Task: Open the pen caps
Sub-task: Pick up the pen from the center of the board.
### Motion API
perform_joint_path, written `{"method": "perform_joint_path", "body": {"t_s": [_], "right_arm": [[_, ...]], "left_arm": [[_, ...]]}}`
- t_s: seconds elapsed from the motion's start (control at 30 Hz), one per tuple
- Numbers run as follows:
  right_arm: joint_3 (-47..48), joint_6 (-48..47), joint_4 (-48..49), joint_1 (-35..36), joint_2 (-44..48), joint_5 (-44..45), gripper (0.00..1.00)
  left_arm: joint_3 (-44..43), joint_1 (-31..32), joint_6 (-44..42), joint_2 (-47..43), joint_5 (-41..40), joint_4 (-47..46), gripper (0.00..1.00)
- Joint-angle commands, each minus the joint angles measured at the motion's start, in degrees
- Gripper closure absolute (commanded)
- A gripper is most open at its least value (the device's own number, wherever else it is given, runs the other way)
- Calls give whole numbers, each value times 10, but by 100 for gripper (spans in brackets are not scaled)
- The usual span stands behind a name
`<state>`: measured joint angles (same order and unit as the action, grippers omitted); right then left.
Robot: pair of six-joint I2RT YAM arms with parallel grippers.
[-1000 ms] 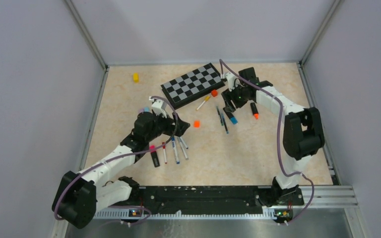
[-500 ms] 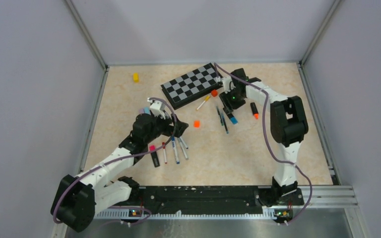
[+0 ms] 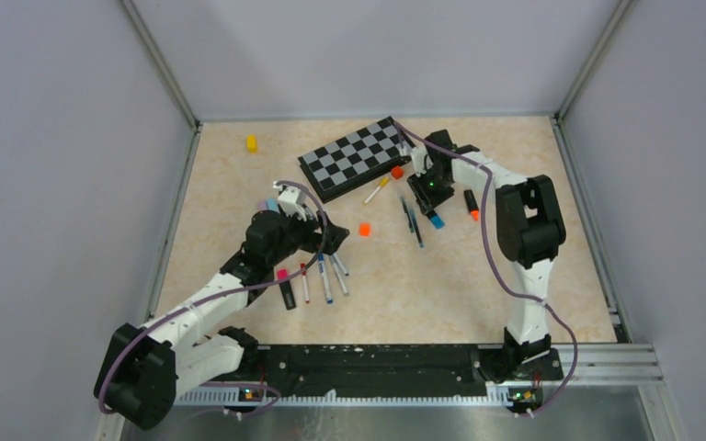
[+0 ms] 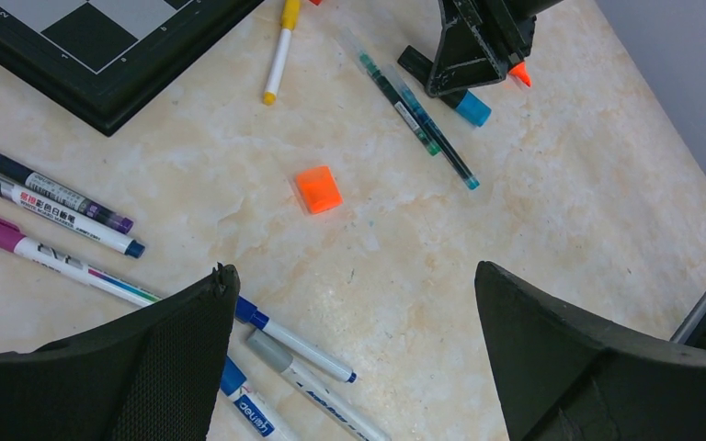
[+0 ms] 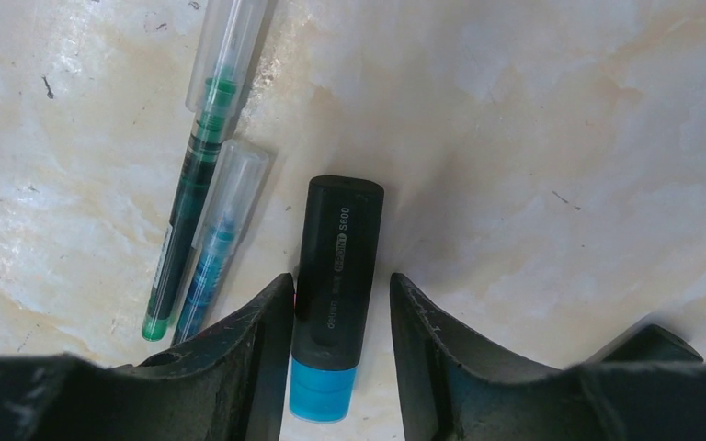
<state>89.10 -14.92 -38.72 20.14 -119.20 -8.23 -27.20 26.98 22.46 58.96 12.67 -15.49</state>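
Right wrist; end effector [image 5: 340, 287] narrower than before, astride black highlighter [image 5: 338, 241]

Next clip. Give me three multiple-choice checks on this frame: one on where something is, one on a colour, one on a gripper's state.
1. Where does the black highlighter lie?
A) on the chessboard
B) between the jaws of the right gripper
C) beside the yellow block

2. What colour is its cap?
A) orange
B) yellow
C) blue

3. How is the left gripper?
A) shut on a pen
B) shut on the orange block
C) open, holding nothing

Answers:
1 B, the right wrist view shows a jaw on each side of it.
2 C, the end nearest that camera is blue.
3 C, its jaws stand wide apart, gripping nothing.
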Motion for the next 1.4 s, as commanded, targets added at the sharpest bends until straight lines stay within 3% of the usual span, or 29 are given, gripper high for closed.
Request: {"method": "perform_joint_path", "body": {"t_s": [0.0,0.47,0.63,0.77,0.93,1.2,1.37], "right_arm": [[10,0,0,8,-9,23,59],[-42,-5,30,8,5,35,57],[-71,-1,57,9,27,35,79],[-118,11,104,7,76,21,90],[-172,55,143,-10,169,-46,100],[-299,194,266,-103,318,-281,100],[-337,273,341,-125,351,-380,100]], "left_arm": [[5,-3,8,-7,16,-37,1],[4,-3,58,25,114,-97,1],[0,-2,103,68,172,-137,1],[0,5,153,102,198,-184,1],[-20,43,177,143,184,-211,1],[-110,137,187,246,84,-218,1],[-188,184,204,321,17,-209,3]]}}
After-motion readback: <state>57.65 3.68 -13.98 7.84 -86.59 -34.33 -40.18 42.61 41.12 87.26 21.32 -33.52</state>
